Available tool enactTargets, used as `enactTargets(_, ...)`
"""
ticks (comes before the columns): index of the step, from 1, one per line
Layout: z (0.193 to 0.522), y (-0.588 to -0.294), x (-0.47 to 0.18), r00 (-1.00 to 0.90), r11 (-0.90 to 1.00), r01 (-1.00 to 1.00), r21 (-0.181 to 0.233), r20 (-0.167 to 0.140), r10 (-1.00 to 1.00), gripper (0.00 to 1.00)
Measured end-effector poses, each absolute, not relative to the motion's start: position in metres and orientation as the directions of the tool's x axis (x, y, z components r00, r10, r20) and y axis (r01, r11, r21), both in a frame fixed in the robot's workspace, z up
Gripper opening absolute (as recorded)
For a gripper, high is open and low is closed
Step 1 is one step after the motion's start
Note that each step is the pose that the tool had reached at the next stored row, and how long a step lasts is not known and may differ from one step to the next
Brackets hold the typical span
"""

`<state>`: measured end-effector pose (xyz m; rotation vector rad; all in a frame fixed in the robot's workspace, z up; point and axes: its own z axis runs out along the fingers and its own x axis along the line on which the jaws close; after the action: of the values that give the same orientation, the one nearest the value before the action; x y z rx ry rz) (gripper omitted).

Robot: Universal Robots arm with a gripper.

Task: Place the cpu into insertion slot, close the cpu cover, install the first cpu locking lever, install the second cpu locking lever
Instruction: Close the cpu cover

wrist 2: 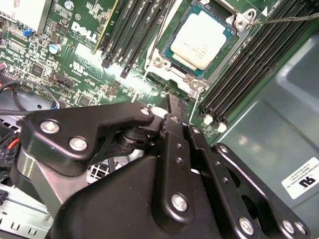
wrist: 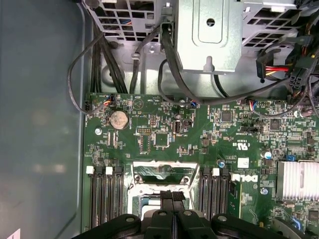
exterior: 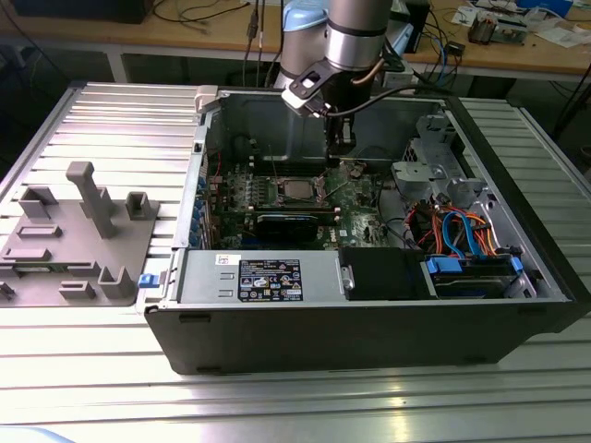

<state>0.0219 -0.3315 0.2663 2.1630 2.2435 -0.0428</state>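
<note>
The cpu (wrist 2: 199, 42) lies flat in the insertion slot (exterior: 294, 192) on the green motherboard, silver face up. The cpu cover (wrist 2: 174, 82), a silver frame, lies down around it with the chip showing through its window. A thin wire locking lever (wrist 2: 286, 18) slants out from a screw at the socket's corner, over the memory slots. My gripper (wrist: 173, 199) hangs just above the socket's edge, black fingers (wrist 2: 172, 107) pressed together and shut, with nothing visible between them. In the exterior view the gripper (exterior: 337, 155) reaches down into the open case beside the socket.
Long black memory slots (wrist: 104, 199) flank the socket on both sides. A finned heat sink (wrist: 296, 179), a drive cage (wrist: 209, 30) and black cables (wrist: 169, 55) stand nearby. The power supply (exterior: 259, 277) and blue cables (exterior: 462, 231) fill the case front. A grey fixture (exterior: 78, 235) sits at the exterior view's left.
</note>
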Motion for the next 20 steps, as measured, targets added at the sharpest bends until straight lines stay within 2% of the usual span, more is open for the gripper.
enactTargets(20, 0.263, -0.33, 0.066, -0.032, 0.032, 0.999, -0.003, -0.049, 0.998, 0.11)
